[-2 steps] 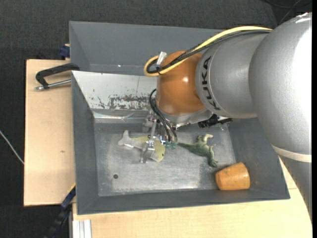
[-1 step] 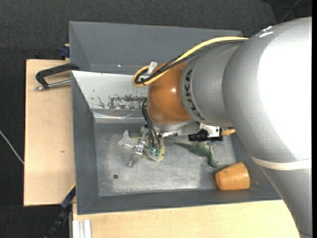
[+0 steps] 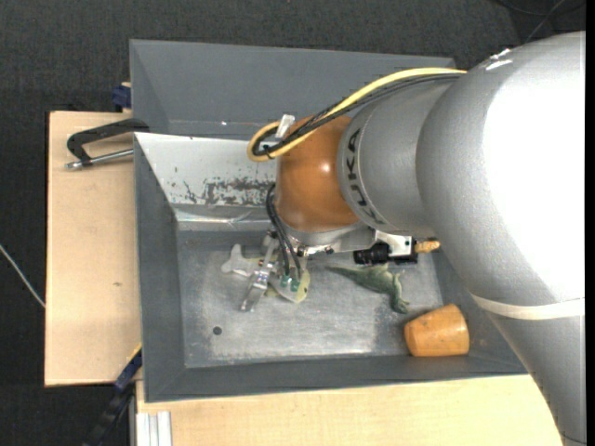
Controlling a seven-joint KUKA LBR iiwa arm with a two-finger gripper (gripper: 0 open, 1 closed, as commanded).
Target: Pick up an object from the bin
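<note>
**Bin contents, logged left to right**

1. Dark speck point(image 3: 217, 331): it lay on the floor of the bin point(image 3: 307, 353) towards the lower left corner, too small for you to identify.
2. Small pale grey toy point(image 3: 240, 266), plane-like with stubby wings: it lay left of the floor's middle, well clear of the left wall. You would have judged it light, stiff and probably slippery. The narrow body between the wings offered the surest hold, since the thin wings could twist out of a pinch.
3. Gripper point(image 3: 279, 284): it stood low at the floor's middle, just beside or touching the grey toy's right end. You could not tell whether it was released or clenched, nor whether it had anything in it.
4. Green dinosaur-like figure point(image 3: 379, 282): it lay flat to the right of the middle, near the gripper but apart from it.
5. Orange-tan block point(image 3: 437, 331), rounded like a stopper: it sat in the lower right corner, well apart from the gripper.
</note>
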